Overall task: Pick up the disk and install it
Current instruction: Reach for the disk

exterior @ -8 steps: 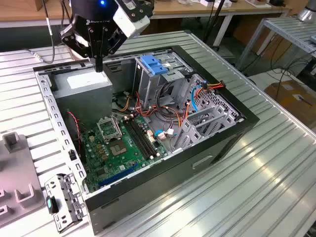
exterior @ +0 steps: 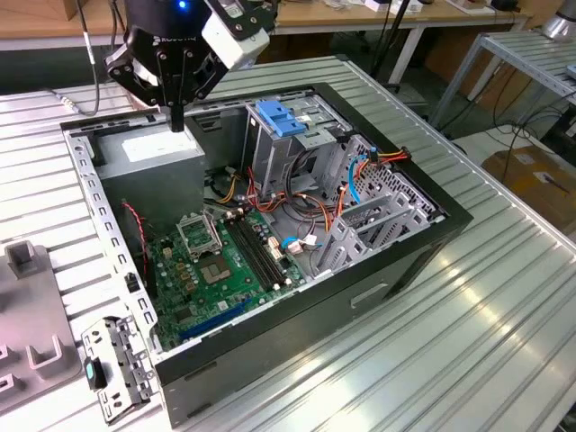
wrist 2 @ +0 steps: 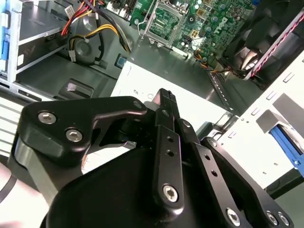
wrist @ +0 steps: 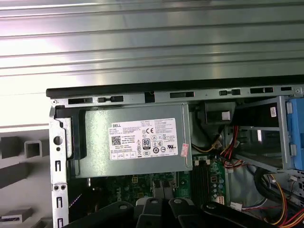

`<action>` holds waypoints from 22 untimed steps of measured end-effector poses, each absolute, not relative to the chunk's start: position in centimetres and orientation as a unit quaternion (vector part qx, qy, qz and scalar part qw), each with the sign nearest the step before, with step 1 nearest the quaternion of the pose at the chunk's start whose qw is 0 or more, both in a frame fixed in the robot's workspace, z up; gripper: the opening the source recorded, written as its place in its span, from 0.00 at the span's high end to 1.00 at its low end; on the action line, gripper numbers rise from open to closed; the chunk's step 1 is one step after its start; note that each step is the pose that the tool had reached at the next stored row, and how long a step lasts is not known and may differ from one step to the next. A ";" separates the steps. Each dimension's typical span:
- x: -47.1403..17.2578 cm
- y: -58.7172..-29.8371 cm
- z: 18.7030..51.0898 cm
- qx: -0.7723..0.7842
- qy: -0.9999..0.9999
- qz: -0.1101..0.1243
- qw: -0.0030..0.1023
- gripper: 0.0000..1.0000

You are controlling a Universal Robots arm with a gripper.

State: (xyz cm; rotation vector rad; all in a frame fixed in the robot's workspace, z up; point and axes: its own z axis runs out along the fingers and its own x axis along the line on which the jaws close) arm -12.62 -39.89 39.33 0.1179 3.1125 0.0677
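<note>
No disk seen in cage (exterior: 270,162), blue latch on top.

Claw (exterior: 177,121) hangs over power supply (exterior: 148,151) inside the case (exterior: 387,270).

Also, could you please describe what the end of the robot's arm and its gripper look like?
The gripper is matt black, built from angular linked bars fastened with silver screws, and it narrows to slim flat fingers. Above it is a round black wrist with a blue light. A white boxy module is mounted beside the wrist.
</note>
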 end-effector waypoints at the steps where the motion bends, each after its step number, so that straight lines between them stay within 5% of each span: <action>1: -12.7 -39.9 39.3 0.038 0.999 0.022 0.013 0.89; 22: -16.2 -39.9 39.3 0.038 0.999 0.022 0.012 0.89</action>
